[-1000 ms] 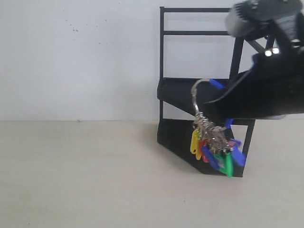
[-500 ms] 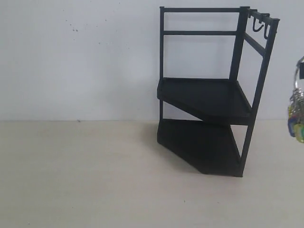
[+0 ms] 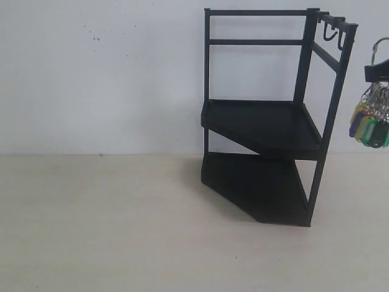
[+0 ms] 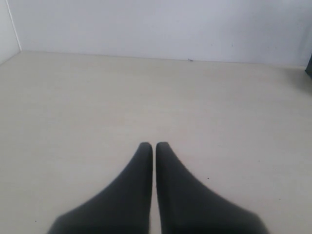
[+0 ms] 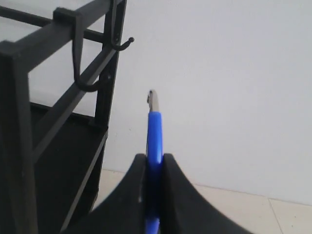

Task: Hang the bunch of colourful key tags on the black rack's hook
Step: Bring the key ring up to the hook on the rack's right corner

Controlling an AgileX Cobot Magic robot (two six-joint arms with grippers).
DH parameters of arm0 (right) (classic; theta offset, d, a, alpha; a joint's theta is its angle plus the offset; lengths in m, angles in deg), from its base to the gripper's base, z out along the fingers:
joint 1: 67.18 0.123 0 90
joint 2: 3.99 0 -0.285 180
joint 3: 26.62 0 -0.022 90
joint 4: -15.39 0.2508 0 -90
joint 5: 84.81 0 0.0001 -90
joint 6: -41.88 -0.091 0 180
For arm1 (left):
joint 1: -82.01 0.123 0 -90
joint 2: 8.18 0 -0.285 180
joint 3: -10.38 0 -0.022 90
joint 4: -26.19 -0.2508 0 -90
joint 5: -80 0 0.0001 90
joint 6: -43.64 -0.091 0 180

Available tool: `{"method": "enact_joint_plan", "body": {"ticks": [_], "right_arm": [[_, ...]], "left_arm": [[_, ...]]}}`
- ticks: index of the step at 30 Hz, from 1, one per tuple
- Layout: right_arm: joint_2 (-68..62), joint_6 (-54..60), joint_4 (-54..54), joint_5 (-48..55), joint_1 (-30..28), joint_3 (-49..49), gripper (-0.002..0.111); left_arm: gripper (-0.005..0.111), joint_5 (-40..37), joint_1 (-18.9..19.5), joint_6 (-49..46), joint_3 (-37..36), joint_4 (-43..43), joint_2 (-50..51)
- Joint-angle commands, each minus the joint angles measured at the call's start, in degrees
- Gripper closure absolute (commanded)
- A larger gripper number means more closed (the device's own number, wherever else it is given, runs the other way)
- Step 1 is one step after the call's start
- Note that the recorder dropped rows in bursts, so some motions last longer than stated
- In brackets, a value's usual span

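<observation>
The black rack [image 3: 261, 125] stands right of the middle, its hooks [image 3: 331, 33] on the top side rail. To the right of the rack hangs the colourful key tag bunch [image 3: 369, 126], below my right gripper [image 3: 372, 72] at the picture's edge. In the right wrist view my right gripper [image 5: 154, 158] is shut on the bunch's blue loop [image 5: 154, 129], whose metal tip points up. The nearest hook [image 5: 91, 84] lies apart from it, up and to the side. My left gripper [image 4: 154, 145] is shut on nothing above the bare table.
A white wall stands behind the pale table [image 3: 109, 225]. A second small hook [image 5: 124, 45] sticks out further along the rail. The rack's corner post [image 5: 17, 136] stands close beside my right gripper. The rack's two shelves hold nothing.
My right gripper has carried the bunch from in front of the rack's shelves out to the right, then up, now hanging level with the upper shelf. The left gripper's motion is not shown.
</observation>
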Motion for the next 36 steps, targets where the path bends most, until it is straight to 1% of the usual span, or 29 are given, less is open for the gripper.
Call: {"method": "enact_joint_plan", "body": {"ticks": [1, 5, 9, 12, 29, 33, 36], "right_arm": [[-2.61, 0.62, 0.05, 0.83, -0.17, -5.68, 0.108], [-3.32, 0.51, 0.05, 1.95, 0.04, -7.11, 0.108], [-3.32, 3.63, 0.03, 1.48, 2.65, -7.11, 0.108], [-3.32, 3.75, 0.03, 1.48, 3.89, -7.11, 0.108], [-3.32, 5.48, 0.03, 3.14, 4.01, -7.2, 0.108], [-3.32, 9.63, 0.03, 3.15, 5.77, -7.2, 0.108], [-3.32, 9.78, 0.03, 3.15, 6.66, -7.2, 0.108]], "left_arm": [[0.102, 0.68, 0.19, -0.02, 0.14, 0.4, 0.2], [0.102, 0.68, 0.19, -0.02, 0.14, 0.4, 0.2], [0.102, 0.68, 0.19, -0.02, 0.14, 0.4, 0.2], [0.102, 0.68, 0.19, -0.02, 0.14, 0.4, 0.2], [0.102, 0.68, 0.19, -0.02, 0.14, 0.4, 0.2], [0.102, 0.68, 0.19, -0.02, 0.14, 0.4, 0.2], [0.102, 0.68, 0.19, -0.02, 0.14, 0.4, 0.2]]}}
